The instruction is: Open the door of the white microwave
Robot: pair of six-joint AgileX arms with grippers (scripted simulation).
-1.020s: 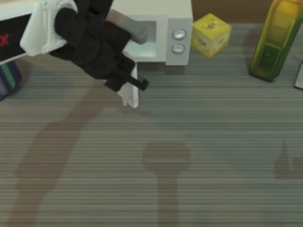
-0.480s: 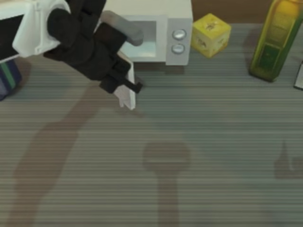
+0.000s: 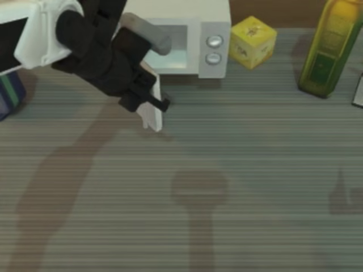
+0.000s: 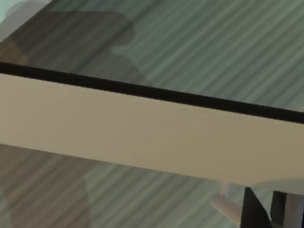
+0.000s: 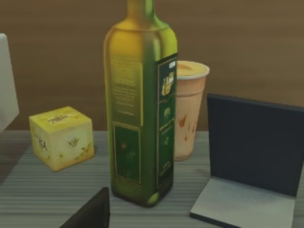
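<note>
The white microwave (image 3: 195, 14) stands at the back of the table, left of centre, its pale interior (image 3: 173, 48) exposed. Its door (image 3: 153, 118) is swung out toward the front left and seen edge-on as a narrow white panel. My left gripper (image 3: 159, 103) is at that door's free edge, shut on it. In the left wrist view the door (image 4: 142, 128) fills the middle as a broad beige band, with the dark fingers (image 4: 254, 213) low in the corner. My right gripper (image 5: 92, 211) is outside the top view, parked near the green bottle.
A yellow cube (image 3: 253, 35) sits right of the microwave's two knobs (image 3: 214, 49). A green bottle (image 3: 329, 45) stands at the back right, with a cup (image 5: 190, 111) and a dark open folder (image 5: 251, 156) beside it. A striped object (image 3: 8, 93) lies at the far left.
Over the last second my left gripper moved left and slightly toward the front with the door, swinging it wider. Since half a second ago almost nothing has moved.
</note>
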